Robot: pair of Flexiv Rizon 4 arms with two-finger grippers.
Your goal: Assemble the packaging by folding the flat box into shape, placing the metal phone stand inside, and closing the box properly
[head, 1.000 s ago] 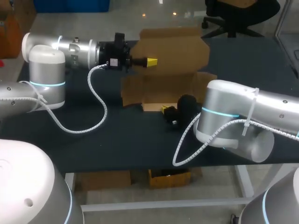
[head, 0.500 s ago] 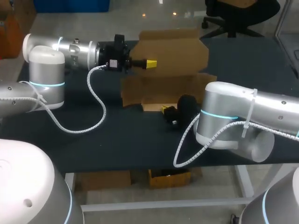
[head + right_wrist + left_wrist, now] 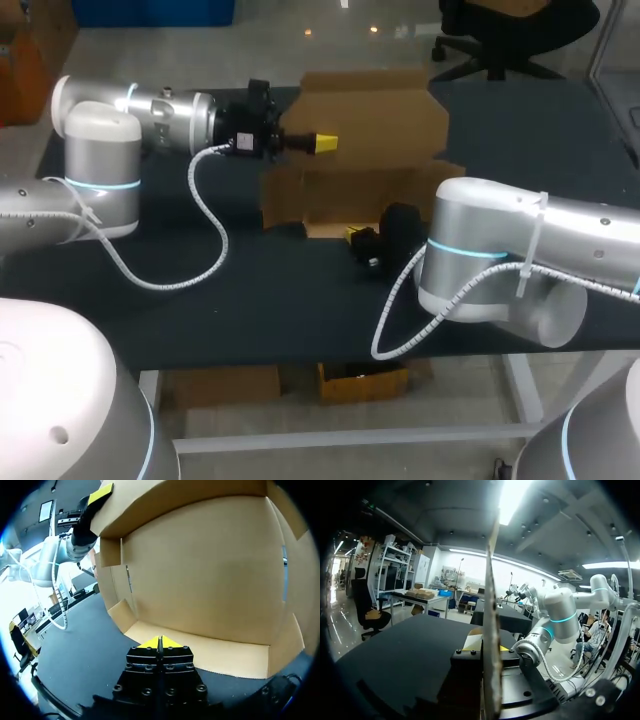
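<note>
The cardboard box [image 3: 365, 190] sits half-formed toward the table's [image 3: 250, 290] far edge. My left gripper [image 3: 322, 143] is clamped on the side edge of its lid flap [image 3: 375, 105], which has tipped slightly toward me, so folding is under way. My right gripper [image 3: 160, 642], fingers together, sits at the front flap [image 3: 200, 652]. Open table lies toward the near edge.

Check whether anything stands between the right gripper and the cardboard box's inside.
Nothing visible does. The right gripper, shut, points into the open cardboard box; its floor ahead is bare. The left gripper holds the lid up, clear of the opening.
</note>
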